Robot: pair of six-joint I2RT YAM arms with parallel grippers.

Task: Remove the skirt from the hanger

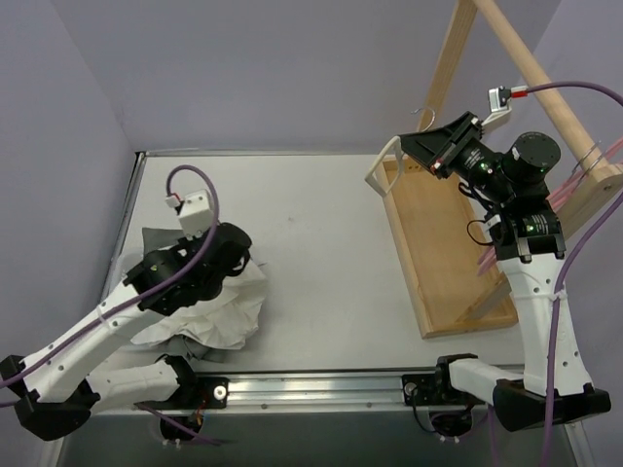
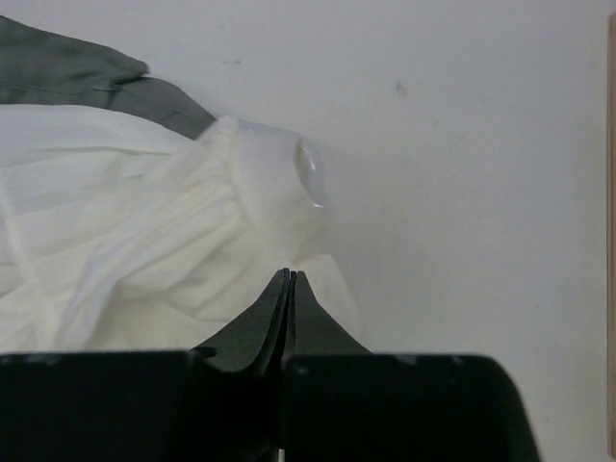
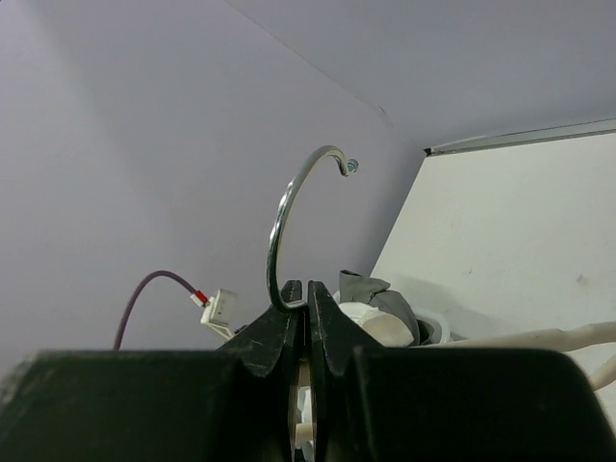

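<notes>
The white pleated skirt (image 1: 209,321) lies crumpled on the table at the near left, on top of a dark grey garment (image 1: 159,241). In the left wrist view the skirt (image 2: 144,250) fills the left side, its waistband end pointing right. My left gripper (image 1: 243,261) is shut and hovers over the skirt's edge (image 2: 289,274), with nothing seen between the jaws. My right gripper (image 1: 428,146) is raised at the far right, shut on the metal hook (image 3: 289,207) of the bare cream hanger (image 1: 383,167). The gripper's tips (image 3: 306,289) pinch the hook's stem.
A wooden rack with a flat base (image 1: 448,253) and slanted posts (image 1: 531,68) stands at the right. Pink hangers (image 1: 574,180) hang on its rail. The grey garment (image 2: 58,67) shows behind the skirt. Purple walls close the back and sides.
</notes>
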